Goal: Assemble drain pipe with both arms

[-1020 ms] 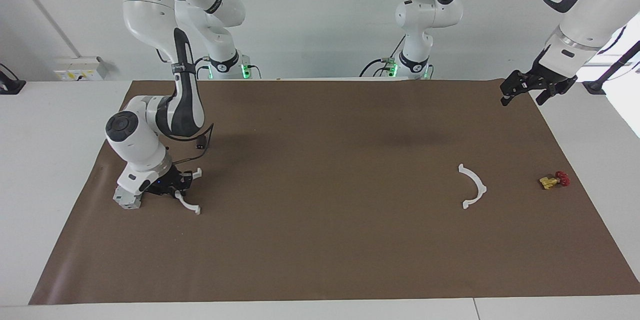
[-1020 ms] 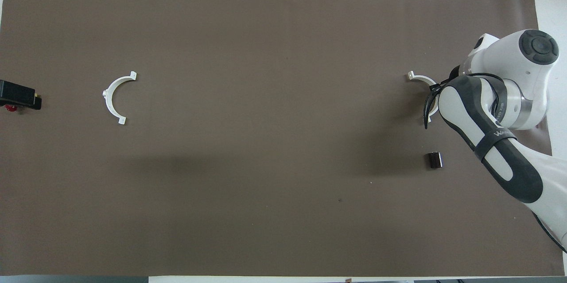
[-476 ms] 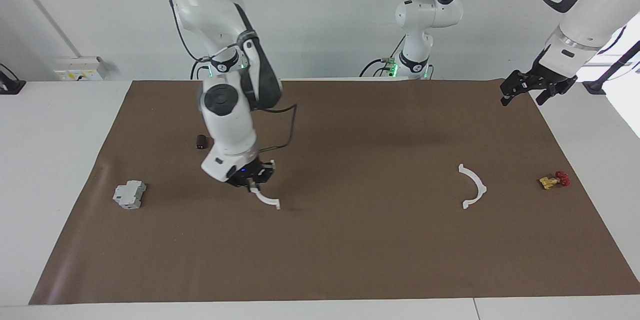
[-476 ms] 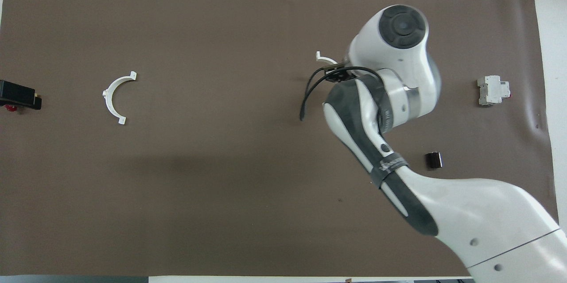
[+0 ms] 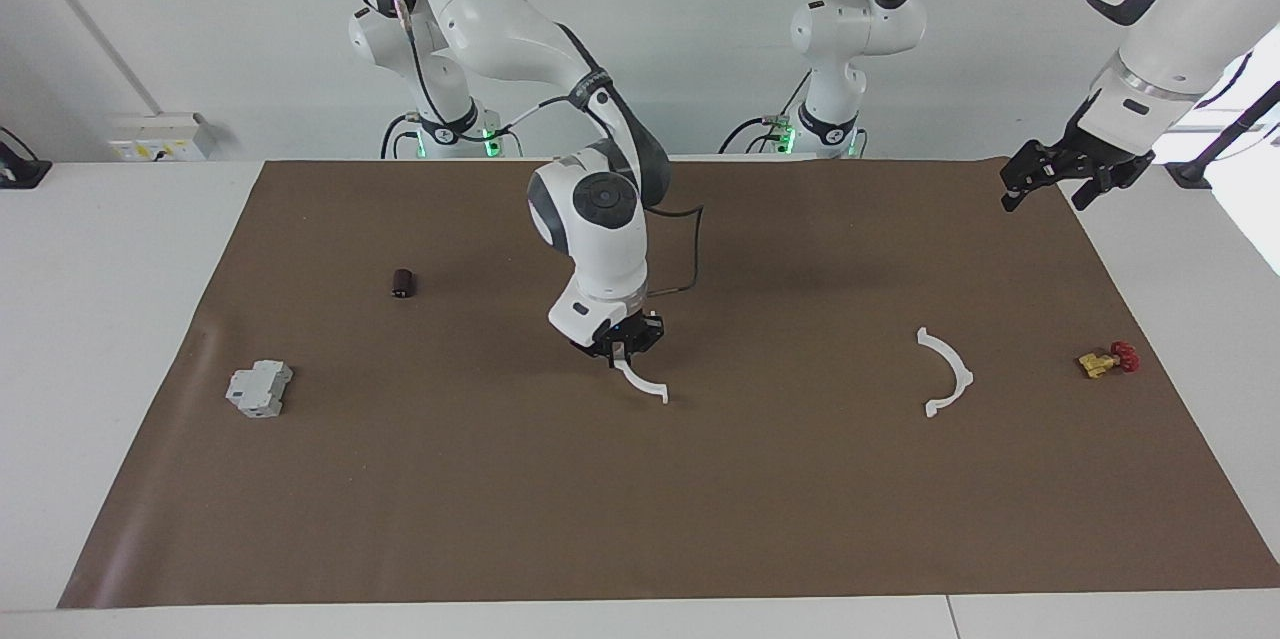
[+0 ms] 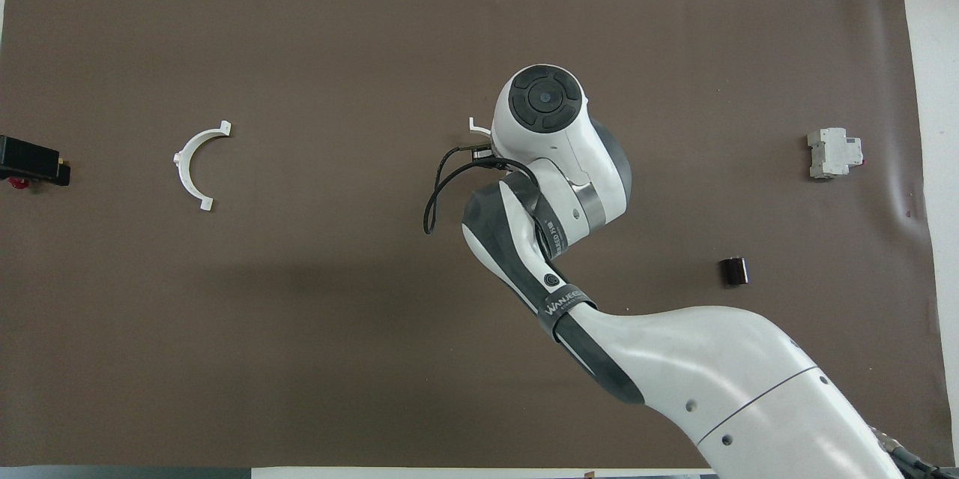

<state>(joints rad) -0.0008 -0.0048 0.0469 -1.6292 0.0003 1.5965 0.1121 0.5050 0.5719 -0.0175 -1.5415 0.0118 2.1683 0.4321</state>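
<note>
I am running two white robot arms at a table covered by a brown mat (image 5: 700, 519). My right gripper (image 5: 622, 351) hangs over the middle of the mat, its fingers closed on one white half-circle arc (image 5: 640, 382) of the drain pipe. The arc is held level, sticking out sideways from the fingertips; I cannot tell whether it touches the mat. From overhead the arm hides nearly all of this piece, and only a small tab end (image 6: 475, 124) shows.

The second arc (image 5: 946, 371) lies flat on the mat, well apart from the held one, toward the left arm's end of the table. Nothing touches it. My left gripper (image 5: 1070, 177) waits in the air over the middle of that end's mat edge, holding nothing; its fingers look spread.

So I judge the job is at an early stage: one half is picked up, the other half not yet grasped, and the two are not yet joined.

Other things on the mat: a small yellow-and-red valve (image 5: 1108, 359) beside the loose arc, nearer the table's end, and a grey blocky device (image 5: 259, 389) and a small dark cylinder (image 5: 403, 282) toward the right arm's end.
</note>
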